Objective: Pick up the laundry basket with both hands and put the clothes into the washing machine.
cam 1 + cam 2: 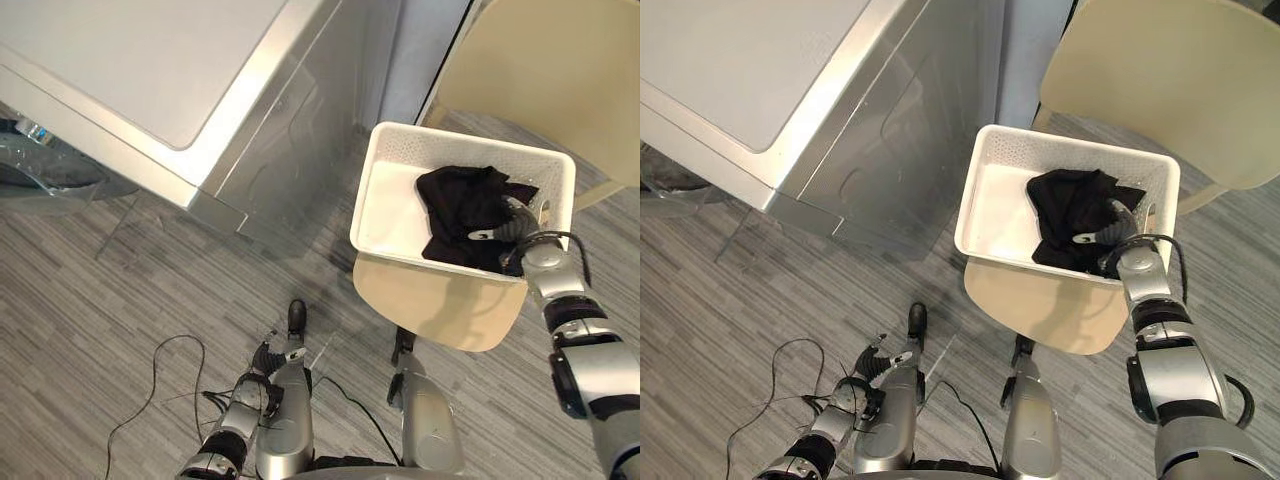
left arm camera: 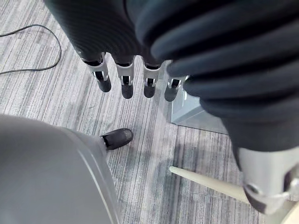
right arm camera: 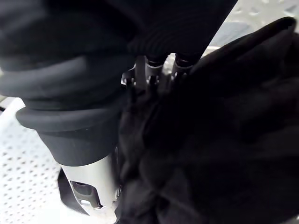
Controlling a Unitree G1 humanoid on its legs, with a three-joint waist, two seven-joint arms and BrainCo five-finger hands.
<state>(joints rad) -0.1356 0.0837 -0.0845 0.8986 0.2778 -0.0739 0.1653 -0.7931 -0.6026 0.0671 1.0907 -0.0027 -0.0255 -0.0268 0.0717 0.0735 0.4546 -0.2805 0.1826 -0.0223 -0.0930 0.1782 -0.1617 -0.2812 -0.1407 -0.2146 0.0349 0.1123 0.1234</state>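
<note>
A white perforated laundry basket (image 1: 366,190) rests on the seat of a beige chair (image 1: 440,300). Black clothes (image 1: 462,205) lie bunched in its right half. My right hand (image 1: 510,238) reaches over the basket's near right rim and sits down in the black clothes (image 3: 233,140), which cover its front part. My left hand (image 1: 268,358) hangs low over the floor at the lower left, far from the basket, with straight fingers (image 2: 127,86) holding nothing. The silver-grey washing machine (image 1: 150,60) stands at the upper left.
A clear rounded door (image 1: 45,165) shows at the machine's far left edge. The chair's back (image 1: 560,70) rises behind the basket, and one chair leg (image 2: 210,183) slants over the grey striped floor (image 1: 120,300) to the right of the basket.
</note>
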